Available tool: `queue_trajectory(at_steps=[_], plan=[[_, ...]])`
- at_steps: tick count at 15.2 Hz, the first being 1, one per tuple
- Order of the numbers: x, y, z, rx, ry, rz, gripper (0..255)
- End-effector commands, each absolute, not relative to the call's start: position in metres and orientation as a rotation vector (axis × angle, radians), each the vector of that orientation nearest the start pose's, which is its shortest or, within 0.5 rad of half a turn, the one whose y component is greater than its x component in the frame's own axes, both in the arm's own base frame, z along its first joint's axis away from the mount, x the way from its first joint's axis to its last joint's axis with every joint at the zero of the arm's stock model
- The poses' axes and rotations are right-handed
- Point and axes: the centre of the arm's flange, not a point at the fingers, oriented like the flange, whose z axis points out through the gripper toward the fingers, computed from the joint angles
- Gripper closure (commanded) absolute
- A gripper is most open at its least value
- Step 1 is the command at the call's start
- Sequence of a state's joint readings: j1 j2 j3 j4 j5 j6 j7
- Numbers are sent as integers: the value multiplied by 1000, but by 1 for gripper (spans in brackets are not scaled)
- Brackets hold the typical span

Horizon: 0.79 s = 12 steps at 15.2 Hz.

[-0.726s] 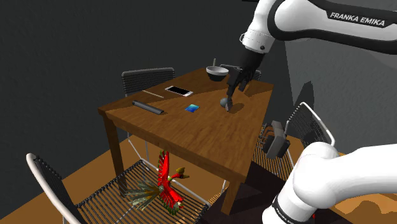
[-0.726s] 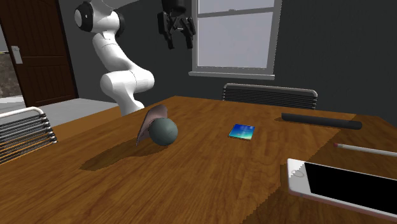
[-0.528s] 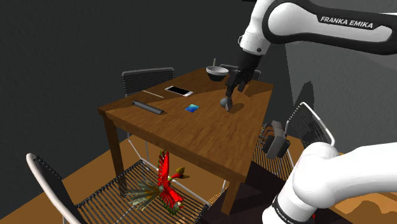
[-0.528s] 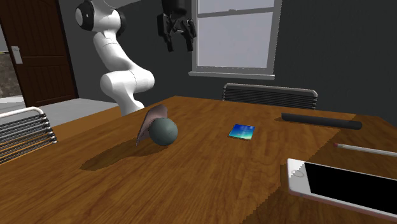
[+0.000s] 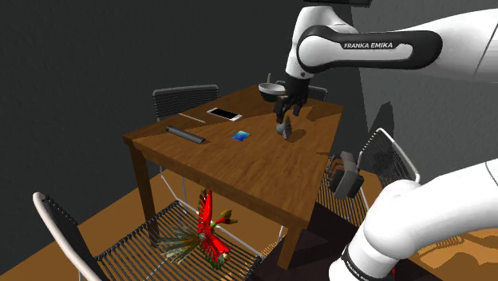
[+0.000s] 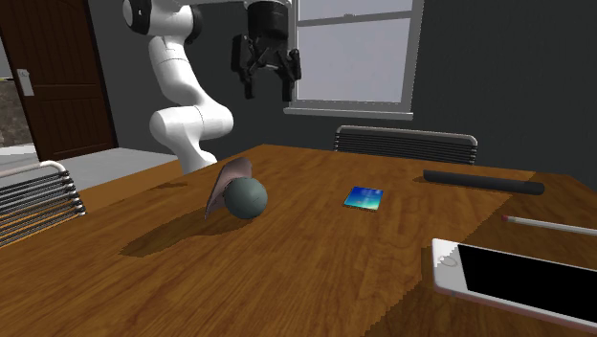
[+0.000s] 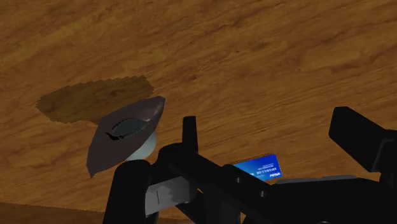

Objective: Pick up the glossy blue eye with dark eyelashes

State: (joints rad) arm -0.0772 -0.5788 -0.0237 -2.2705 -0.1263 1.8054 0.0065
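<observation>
- Wooden table [image 6: 316,287]: lay under the hand, w/ everything below on it.
- White arm [image 6: 182,115]: rose behind the table's far edge in the 2nd ext. view and carried the hand above the tabletop.
- Gripper [image 6: 267,92]: pointed straight down, well above the table. Fingers [image 6: 247,84] were spread wide w/ nothing between them.
- Phone [image 6: 517,278]: flat on the table, well apart from the hand, twd the 2nd ext. view's right.
- Black bar [image 6: 483,181]: also well off to that side.
- Eye [image 6: 246,199]:
  - Drawn as a dark grey-teal ball w/ a grey-brown lid.
  - Sat on the table approx. beneath the hand, not touched.
  - In the wrist view [image 7: 127,133] it lay off to one finger's side, not between the two.
  - The ball was round, so the lid gave the long axis. The lid ran slantwise to the line btwn the fingers and tilted up off the ball.
  - Couldn't tell which way the iris faced.
- Blue card [image 6: 364,198]: flat on the table near the eye. In the wrist view it was partly hidden behind the hand's body.
</observation>
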Motion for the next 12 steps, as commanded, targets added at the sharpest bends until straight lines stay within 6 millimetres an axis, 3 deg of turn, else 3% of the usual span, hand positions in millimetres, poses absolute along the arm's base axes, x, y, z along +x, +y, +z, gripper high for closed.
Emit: queue_trajectory(at_steps=[1, 12], plan=[[402, -66, 570, -3285, 179, -155, 0], [480, -160, 513, -3453, 452, -23, 0]])
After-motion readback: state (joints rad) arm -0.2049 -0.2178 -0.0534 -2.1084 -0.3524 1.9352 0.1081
